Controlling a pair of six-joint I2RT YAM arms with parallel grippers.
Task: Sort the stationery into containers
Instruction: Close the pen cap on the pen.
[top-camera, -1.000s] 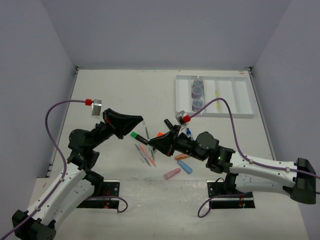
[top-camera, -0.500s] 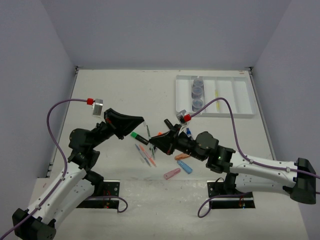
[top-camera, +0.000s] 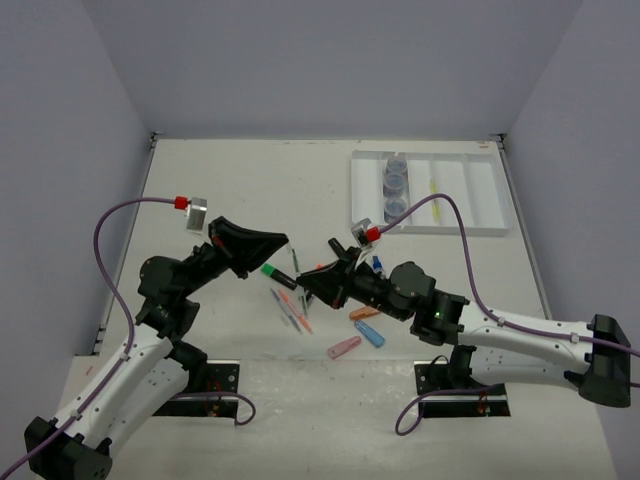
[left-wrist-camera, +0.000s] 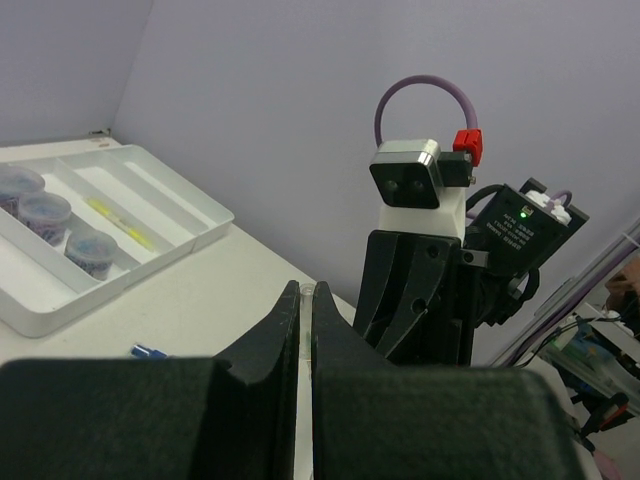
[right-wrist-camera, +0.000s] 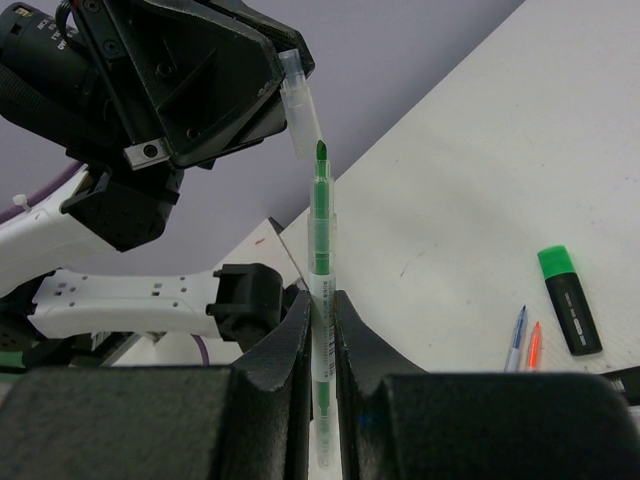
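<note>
Facing mid-air: right tool clamped on green pen, left tool pinching clear cap.

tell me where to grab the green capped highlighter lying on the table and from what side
Grip the green-capped highlighter at the middle of its black barrel, coming straight down from above with the jaws across its short width. It lies flat, and bare table shows along both long sides of the barrel.
</note>
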